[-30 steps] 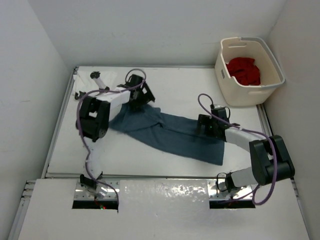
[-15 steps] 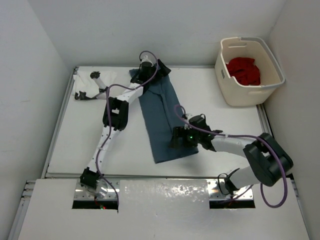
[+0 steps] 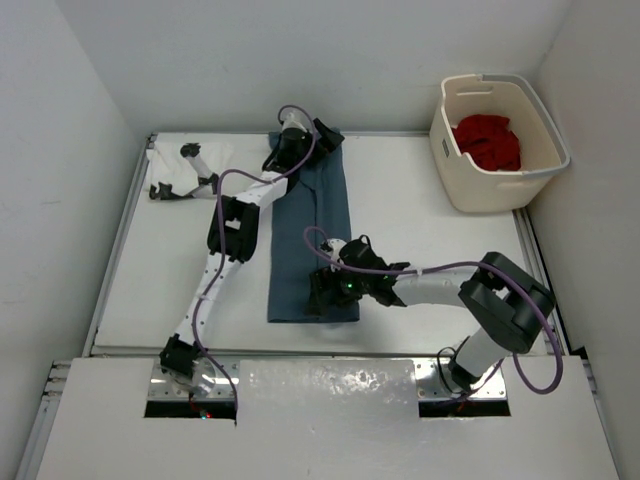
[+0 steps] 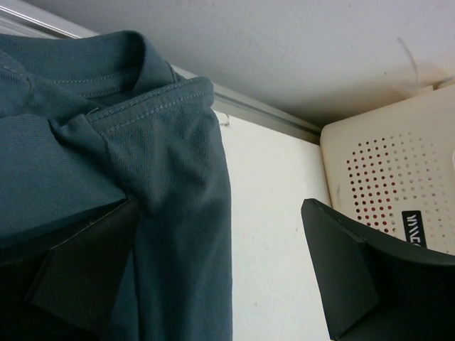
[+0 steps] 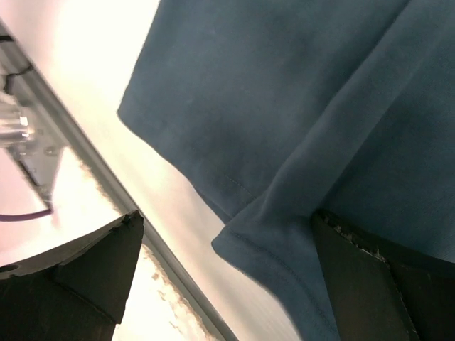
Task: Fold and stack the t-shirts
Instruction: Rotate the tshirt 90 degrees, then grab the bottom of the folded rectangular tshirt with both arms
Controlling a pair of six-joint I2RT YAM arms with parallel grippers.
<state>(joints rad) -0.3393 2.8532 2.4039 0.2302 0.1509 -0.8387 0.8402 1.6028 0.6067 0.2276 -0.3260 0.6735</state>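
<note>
The dusty blue-grey t-shirt (image 3: 310,235) lies folded into a long narrow strip running from the far table edge toward the near edge. My left gripper (image 3: 305,140) is at its far end, by the collar (image 4: 106,71). It stands open, with cloth lying against its left finger (image 4: 78,270). My right gripper (image 3: 325,285) is over the near hem, also open, and the hem corner (image 5: 270,241) rests against its right finger (image 5: 362,284). The white t-shirt (image 3: 165,165) lies bunched at the far left. The red t-shirt (image 3: 488,140) is in the basket.
The cream perforated laundry basket (image 3: 500,185) stands at the far right corner and shows in the left wrist view as the basket wall (image 4: 398,177). Grey walls close the table on three sides. A metal rail (image 5: 78,149) runs along the near edge.
The blue-grey shirt swung from lying diagonally across the table to a straight strip. The left gripper carried the collar to the far edge. The right gripper dragged the hem left and nearer.
</note>
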